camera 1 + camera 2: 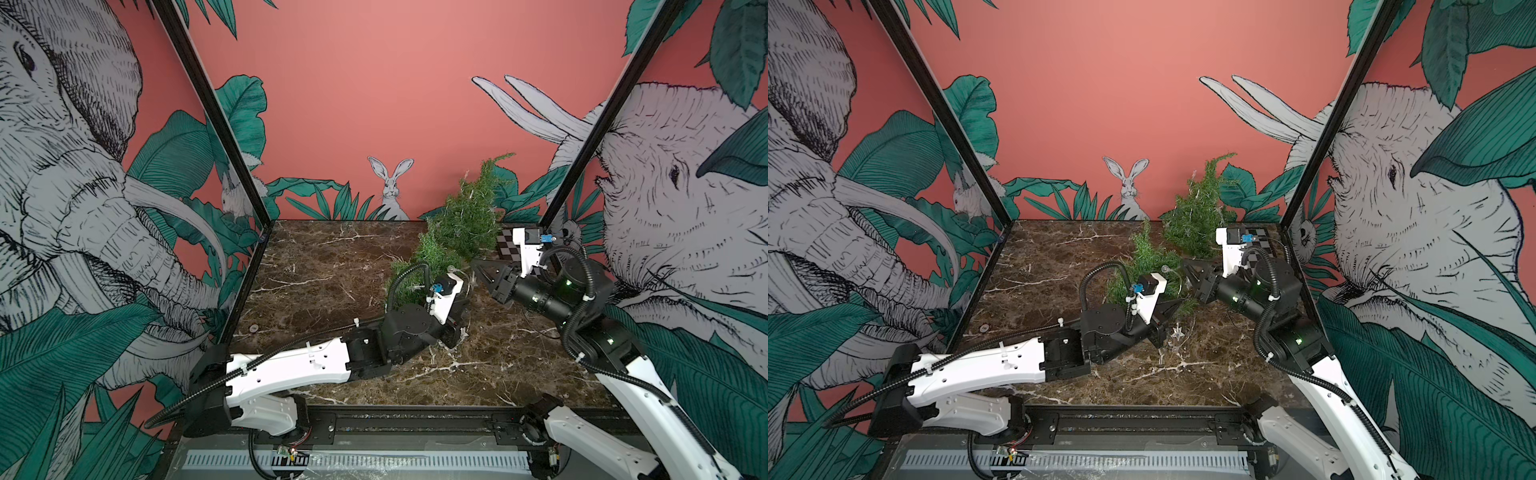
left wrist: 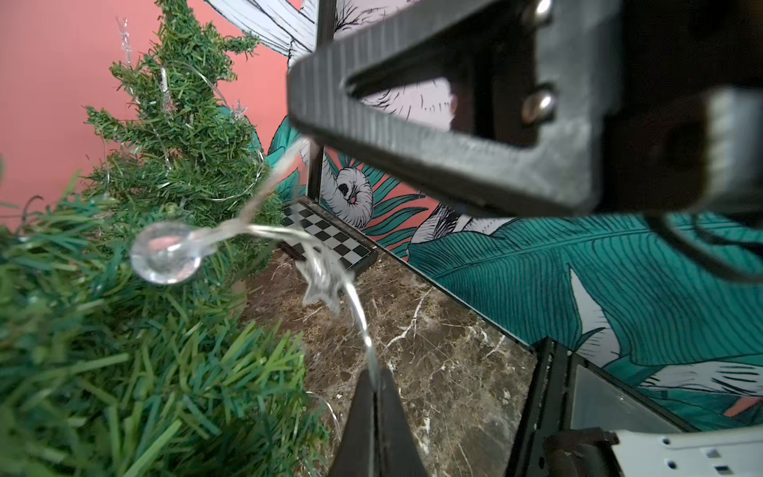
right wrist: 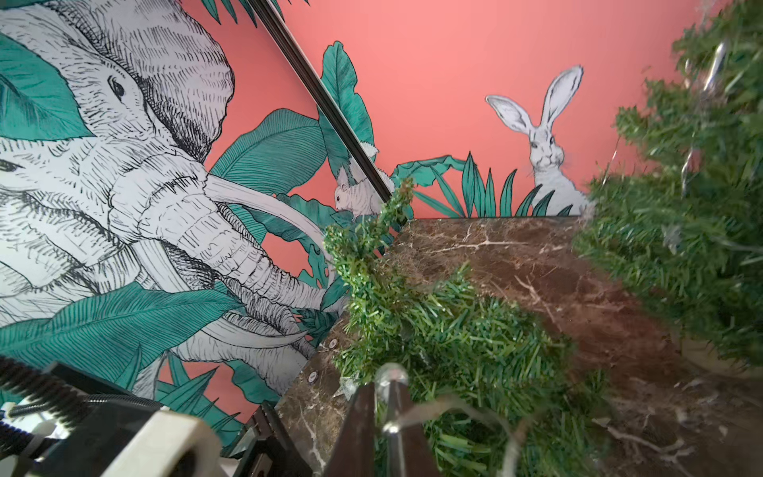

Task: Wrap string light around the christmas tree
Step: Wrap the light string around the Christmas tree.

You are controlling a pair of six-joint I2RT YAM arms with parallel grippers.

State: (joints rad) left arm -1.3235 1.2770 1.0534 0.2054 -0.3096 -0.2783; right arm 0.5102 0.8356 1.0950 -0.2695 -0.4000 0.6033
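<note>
1. Marble-patterned tabletop (image 1: pixel 332 270) inside jungle-mural walls is carrying the christmas tree (image 1: pixel 469 216), which is standing at the back right. A smaller tree (image 1: pixel 424 259) is sitting just in front of it.
2. String light (image 2: pixel 264 229) is already lying in thin loops on the tree's upper branches. Its free run, with a clear bulb (image 2: pixel 165 258) and a star (image 2: pixel 326 285), is hanging in the air between the two grippers.
3. Left gripper (image 2: pixel 373 384) is pinching the wire with its jaws fully closed.
4. Right gripper (image 3: pixel 384 390) is showing jaws only a sliver apart on the strand, with the clear bulb just beyond its tips. The grip appears held.
5. Judgement: a handover is in progress.
   - One grip should be staying firm while the other lets go.
   - The strand should be carrying a little slack so the light tree is not dragged.
   - The smaller tree's needles are posing a snag risk.
6. Left arm is reaching low and nearly flat from the front left. Right arm is coming in from the front right with its elbow raised. Its fingers are pointing level toward the left gripper, tips near but apart.
</note>
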